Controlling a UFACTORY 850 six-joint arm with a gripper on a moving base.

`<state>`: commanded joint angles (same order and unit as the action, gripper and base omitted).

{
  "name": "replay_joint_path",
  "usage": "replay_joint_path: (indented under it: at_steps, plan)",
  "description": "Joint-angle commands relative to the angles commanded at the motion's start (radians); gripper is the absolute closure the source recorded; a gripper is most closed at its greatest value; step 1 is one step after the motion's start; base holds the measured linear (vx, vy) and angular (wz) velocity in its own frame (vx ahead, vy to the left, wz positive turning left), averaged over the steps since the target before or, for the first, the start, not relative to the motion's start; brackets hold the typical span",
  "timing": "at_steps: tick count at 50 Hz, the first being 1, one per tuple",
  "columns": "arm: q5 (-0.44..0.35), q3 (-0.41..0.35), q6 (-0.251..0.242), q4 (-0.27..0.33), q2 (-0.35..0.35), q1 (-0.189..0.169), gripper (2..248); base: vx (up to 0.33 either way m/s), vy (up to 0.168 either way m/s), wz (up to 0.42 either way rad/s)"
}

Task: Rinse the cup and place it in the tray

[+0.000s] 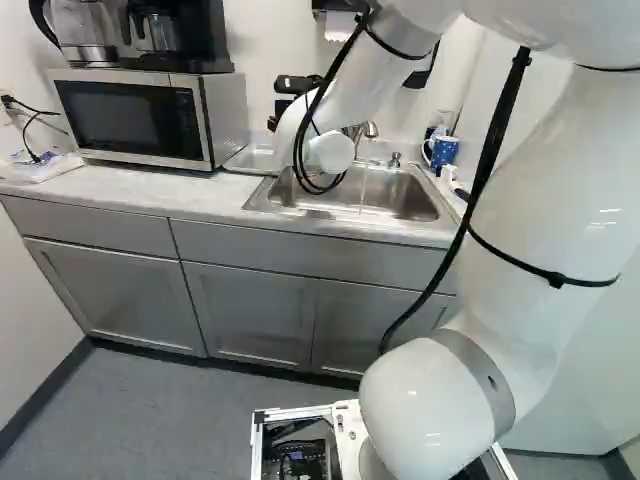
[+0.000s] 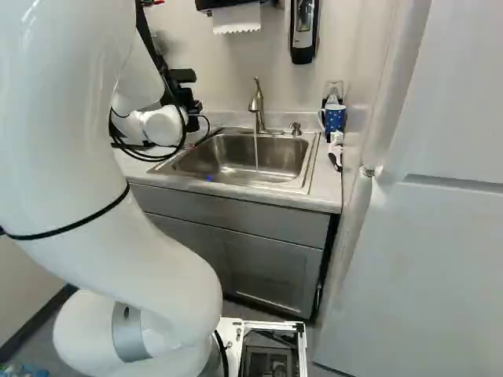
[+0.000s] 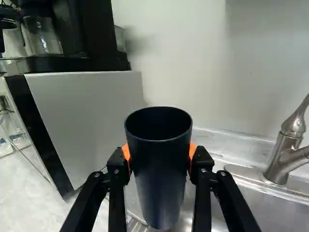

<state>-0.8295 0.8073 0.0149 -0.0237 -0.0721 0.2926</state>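
Currently mid-task: cup in hand, tray placement left.
Black two-finger gripper with orange pads point(image 3: 159, 153) is clamped on both sides of the tall dark-blue cylindrical cup point(image 3: 161, 179), mouth up, left of the brushed-metal curved faucet point(image 3: 285, 157). Thin water stream point(image 2: 255, 153) runs into the rectangular stainless sink point(image 2: 212, 163), right of the cup, so it's out of the flow. Can't confirm rinse done; position leans that way. Shallow pale tray point(image 1: 246, 170) sits between sink and silver-black boxy microwave point(image 1: 140, 118). Remaining: lower, release, plus rinse if unfinished.
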Motion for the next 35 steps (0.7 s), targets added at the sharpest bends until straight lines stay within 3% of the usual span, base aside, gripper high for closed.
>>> replay_joint_path:
  at_steps: [19, 35]
  plan:
    - [0.0, 0.09, 0.0, 0.0, -0.085, 0.037, 125, 0.0, 0.0, 0.0]
    - [0.0, 0.184, 0.0, 0.0, -0.17, 0.048, 125, 0.0, 0.0, 0.0]
